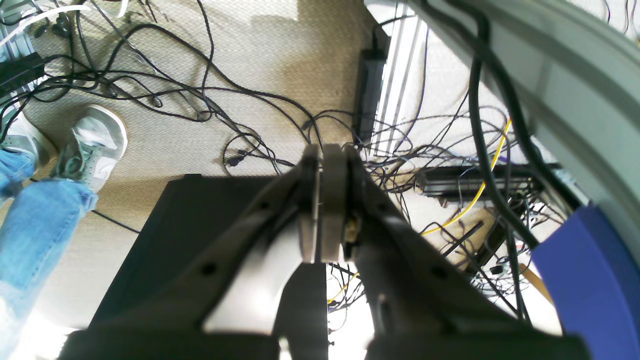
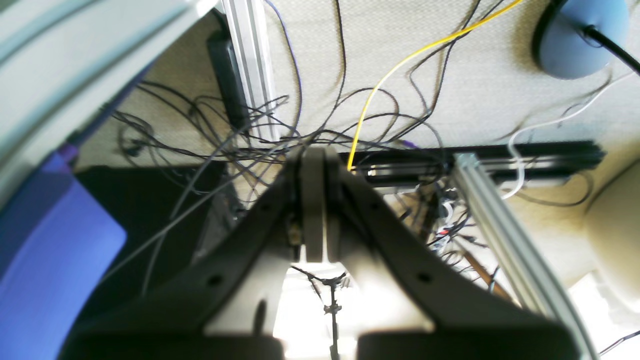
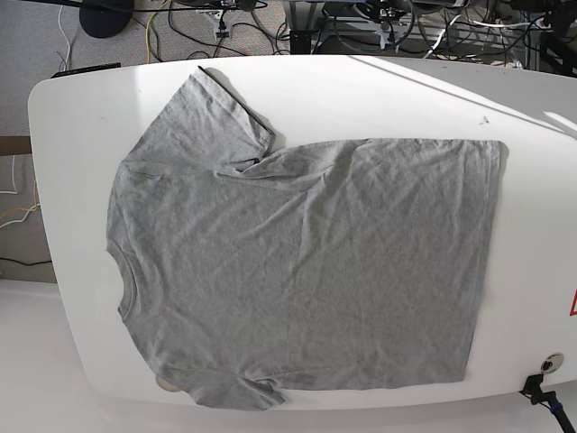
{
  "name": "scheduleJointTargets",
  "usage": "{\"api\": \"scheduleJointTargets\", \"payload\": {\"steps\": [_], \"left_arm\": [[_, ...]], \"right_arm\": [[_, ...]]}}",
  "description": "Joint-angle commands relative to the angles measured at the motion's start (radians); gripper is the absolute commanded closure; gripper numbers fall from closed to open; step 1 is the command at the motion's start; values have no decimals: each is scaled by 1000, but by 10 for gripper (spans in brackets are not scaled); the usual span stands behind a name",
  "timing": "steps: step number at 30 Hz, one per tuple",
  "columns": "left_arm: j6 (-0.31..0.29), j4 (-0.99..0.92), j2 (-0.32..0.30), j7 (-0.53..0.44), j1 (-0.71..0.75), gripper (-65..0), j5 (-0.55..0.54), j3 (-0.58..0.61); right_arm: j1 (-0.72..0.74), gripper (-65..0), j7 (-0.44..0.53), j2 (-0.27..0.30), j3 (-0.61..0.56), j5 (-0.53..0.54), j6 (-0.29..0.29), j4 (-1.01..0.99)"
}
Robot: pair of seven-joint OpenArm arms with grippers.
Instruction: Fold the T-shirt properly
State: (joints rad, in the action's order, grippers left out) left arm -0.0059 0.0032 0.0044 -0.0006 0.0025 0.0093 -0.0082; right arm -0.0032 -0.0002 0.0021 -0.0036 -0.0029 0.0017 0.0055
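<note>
The grey T-shirt lies spread flat and wrinkled on the white table in the base view, plain side up. Its neck points left and its hem right. One sleeve reaches toward the back edge, the other hangs at the front edge. Part of each arm shows at the top edge of the base view. In the left wrist view my left gripper is shut with nothing in it, off the table and over the carpet floor. My right gripper is likewise shut and empty above the floor.
Tangled black cables and a yellow cable cover the carpet. A person's jeans leg and sneaker stand at the left. Aluminium frame bars, a black box and a blue panel lie below the table's edge.
</note>
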Motion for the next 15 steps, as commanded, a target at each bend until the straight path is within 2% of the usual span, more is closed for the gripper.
{"api": "scheduleJointTargets", "payload": {"steps": [1,15], "left_arm": [[-7,20,-1,-6,3,0,-4,3],[-7,8,-9,-20,6,0,7,4]], "right_arm": [[-7,0,17,6,-1,-2,7,1],[-37,0,22,7,0,3,3,3]]}}
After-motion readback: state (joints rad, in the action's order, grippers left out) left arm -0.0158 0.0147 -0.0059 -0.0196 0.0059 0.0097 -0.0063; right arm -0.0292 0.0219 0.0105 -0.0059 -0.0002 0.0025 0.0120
